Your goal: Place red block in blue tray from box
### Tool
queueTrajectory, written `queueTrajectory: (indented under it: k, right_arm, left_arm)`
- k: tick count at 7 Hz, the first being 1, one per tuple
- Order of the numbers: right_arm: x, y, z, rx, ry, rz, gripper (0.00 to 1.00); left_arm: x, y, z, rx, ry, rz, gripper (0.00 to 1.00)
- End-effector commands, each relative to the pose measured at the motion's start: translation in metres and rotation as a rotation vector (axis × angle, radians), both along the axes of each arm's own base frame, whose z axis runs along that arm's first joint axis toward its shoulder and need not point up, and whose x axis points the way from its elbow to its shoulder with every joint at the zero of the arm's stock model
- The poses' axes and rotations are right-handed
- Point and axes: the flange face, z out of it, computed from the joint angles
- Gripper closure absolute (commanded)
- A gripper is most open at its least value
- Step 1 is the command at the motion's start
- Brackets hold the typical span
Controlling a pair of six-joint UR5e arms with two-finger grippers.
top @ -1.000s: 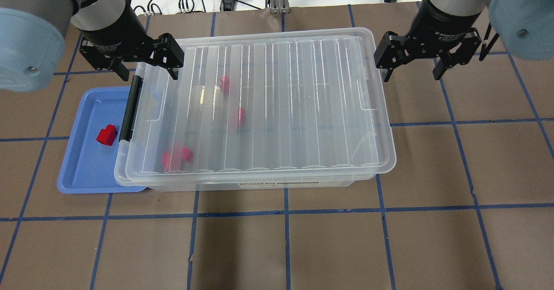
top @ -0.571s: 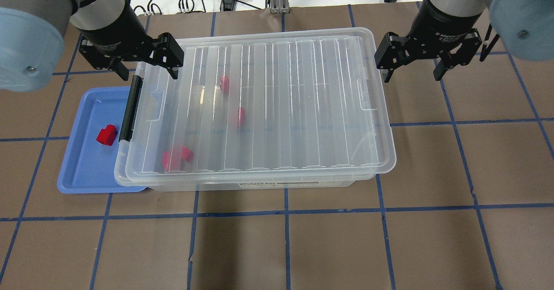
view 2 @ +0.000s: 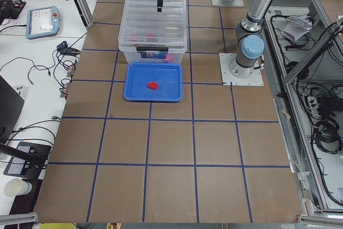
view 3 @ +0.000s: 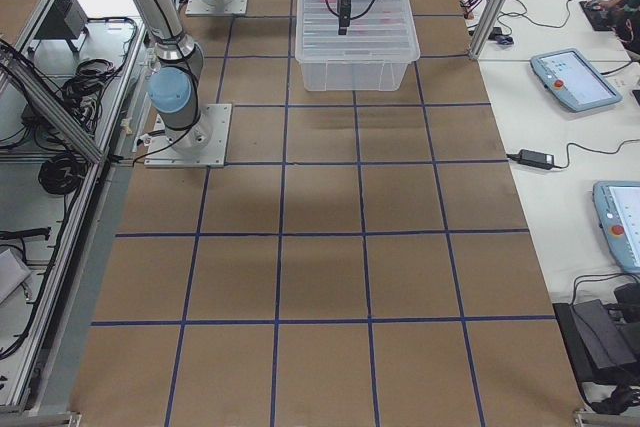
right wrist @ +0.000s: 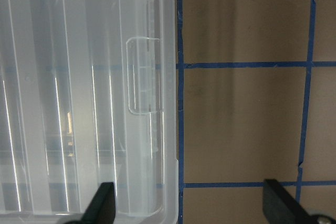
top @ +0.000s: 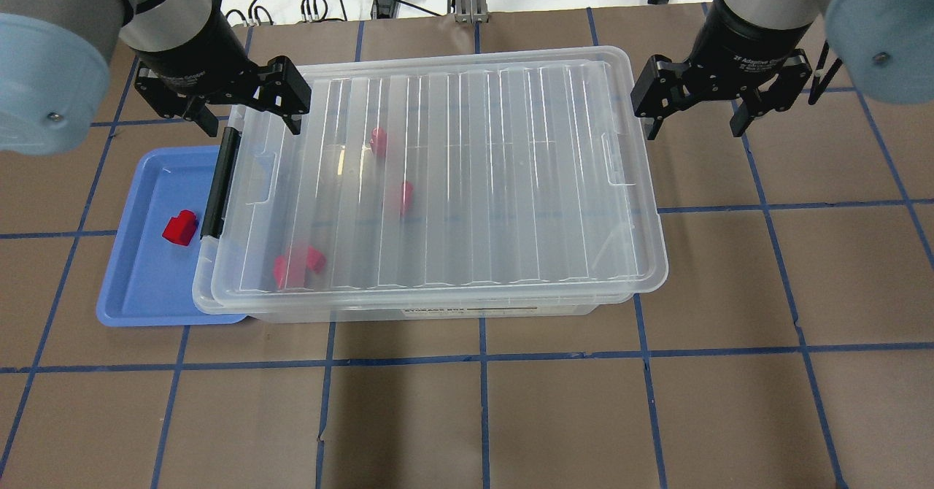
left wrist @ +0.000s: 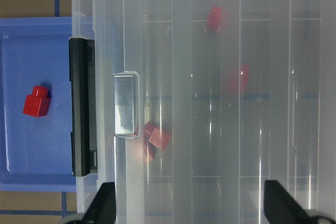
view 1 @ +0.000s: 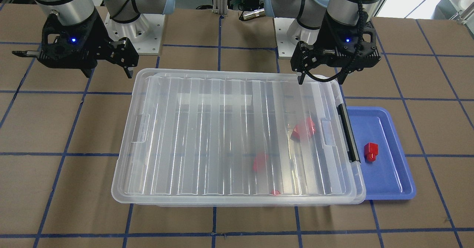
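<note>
Gaping empty, left pincer (top: 244,113) and right pincer (top: 693,119) flank the box (top: 438,312), contents (top: 403,197) blurred.

the box (top: 511,182) is clear, glossy ribbed plastic; the blue tray (top: 139,285) smooth plastic; the red block (top: 179,228) glossy plastic; the table (top: 730,401) matt brown, paper-like.

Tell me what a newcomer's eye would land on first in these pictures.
A big clear box, lid on, fills the middle of the table, with blurred red pieces showing through near its black latch. Beside that end lies the blue tray, holding one red block. The left gripper and right gripper hover open above the box's two short ends.
</note>
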Motion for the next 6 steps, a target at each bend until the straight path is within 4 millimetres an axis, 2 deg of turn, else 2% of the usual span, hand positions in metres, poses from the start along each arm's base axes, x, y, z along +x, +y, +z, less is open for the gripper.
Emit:
queueTrajectory:
  k: [1,6]
  right_arm:
    - [0.0003,0.0004,0.0001,0.0,0.001,0.001,0.0]
    - [0.0006,-0.0006,0.001,-0.003,-0.002,0.001,0.0]
  left_arm:
    - [-0.0001,0.0,-0.0001,0.0,0.001,0.0,0.0]
    - [-0.0003,0.0,-0.0001,0.0,0.002,0.0,0.0]
